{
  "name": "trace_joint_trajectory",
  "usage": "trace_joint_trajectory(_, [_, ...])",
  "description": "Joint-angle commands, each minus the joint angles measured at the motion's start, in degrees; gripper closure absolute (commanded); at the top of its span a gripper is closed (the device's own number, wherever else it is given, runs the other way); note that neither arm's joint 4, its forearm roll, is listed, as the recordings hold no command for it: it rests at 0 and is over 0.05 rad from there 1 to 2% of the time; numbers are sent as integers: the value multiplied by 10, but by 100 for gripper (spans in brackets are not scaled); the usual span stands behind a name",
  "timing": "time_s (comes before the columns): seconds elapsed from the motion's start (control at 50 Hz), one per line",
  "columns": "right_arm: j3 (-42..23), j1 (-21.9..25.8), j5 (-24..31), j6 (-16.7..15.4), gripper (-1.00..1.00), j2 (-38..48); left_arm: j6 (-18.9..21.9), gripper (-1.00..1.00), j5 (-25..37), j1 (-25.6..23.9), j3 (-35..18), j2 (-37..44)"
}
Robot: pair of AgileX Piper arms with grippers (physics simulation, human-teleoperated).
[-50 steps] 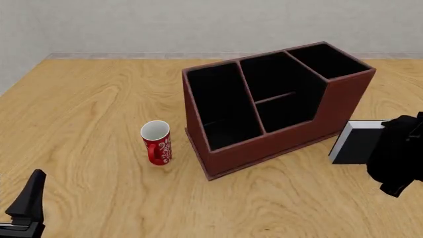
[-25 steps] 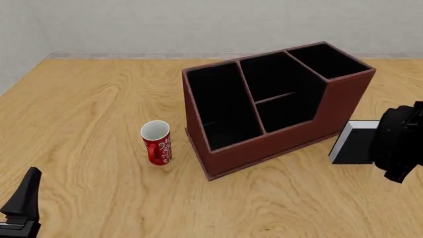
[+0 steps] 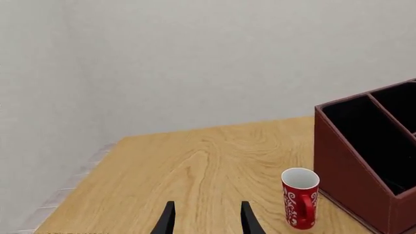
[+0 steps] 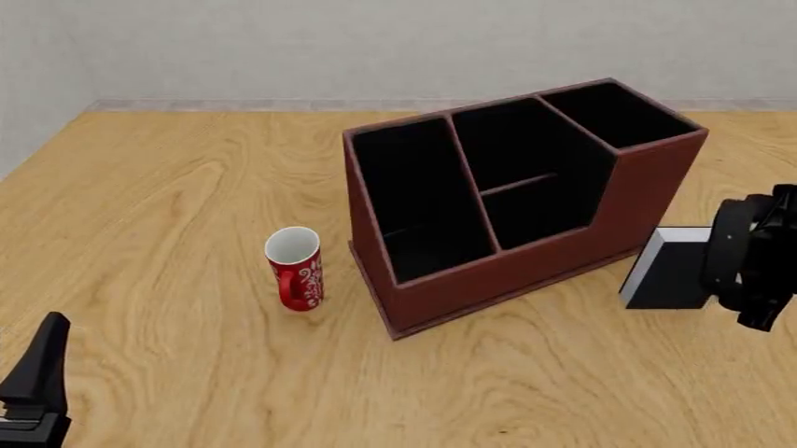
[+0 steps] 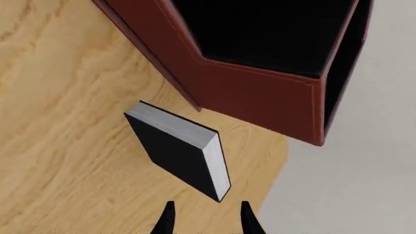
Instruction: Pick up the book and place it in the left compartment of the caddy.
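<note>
On my far left the left gripper (image 3: 206, 222) sits low at the near edge of the table (image 4: 162, 187), its two dark fingers parted with bare wood between them and nothing held. Ahead of it and off toward the middle stands the red mug (image 4: 295, 269), upright, white inside, with a white swirl pattern on its side; I see nothing in it.

Just beyond the mug is the caddy (image 4: 498, 271), a big reddish-brown box set at an angle on the table, with a stepped rim that rises toward its right end. The left compartment (image 4: 417, 201), the long black-lined slot nearest the mug, runs the full depth of the box and looks to hold nothing. The two shorter middle sections and the raised end section also show only black lining.

Past the caddy's right near corner lies the book (image 5: 179, 148), flat on the wood and close to the caddy's base without touching it. It is a thick, plain black hardcover with pale page edges showing on two sides. In the front view its long axis runs roughly from near to far, and its near-left corner points back toward me.

The right gripper (image 5: 206, 219) hangs just to the right of the book, fingers spread, clasping nothing; in the right wrist view its tips sit just off the book's nearest corner.
</note>
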Motion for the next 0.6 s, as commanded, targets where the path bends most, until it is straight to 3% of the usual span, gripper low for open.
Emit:
trace_joint_trajectory(0.02, [-16, -18, -7, -34, -100, 33, 1, -100, -3, 7, 2, 0])
trace_joint_trajectory(0.6, [-61, -11, 4, -41, -100, 64, -3, -100, -4, 29, 1, 0])
